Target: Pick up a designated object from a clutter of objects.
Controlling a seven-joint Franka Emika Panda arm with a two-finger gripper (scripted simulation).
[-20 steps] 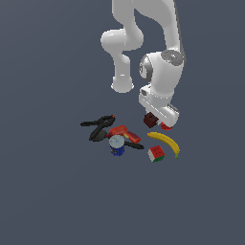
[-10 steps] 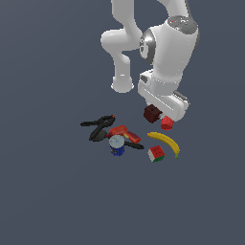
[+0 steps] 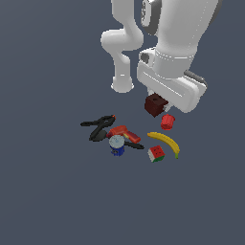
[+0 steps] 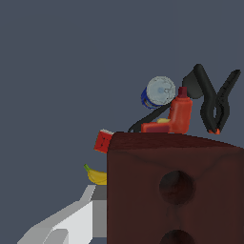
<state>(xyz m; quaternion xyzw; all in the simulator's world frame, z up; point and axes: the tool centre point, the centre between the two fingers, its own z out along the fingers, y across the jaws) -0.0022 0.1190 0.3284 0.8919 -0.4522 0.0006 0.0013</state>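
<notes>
Count, w/ the banana [image 3: 165, 141] as ref: 1 banana, 1 red cup [image 3: 167, 121] just above it, 1 colourful cube [image 3: 156, 153] just below, 1 brown block [image 3: 154, 105] up off the rest, 1 red drill [image 3: 124, 133], 1 blue can [image 3: 116, 145], 1 black clamp [image 3: 97, 127], 1 black spatula. 8 items total.
</notes>
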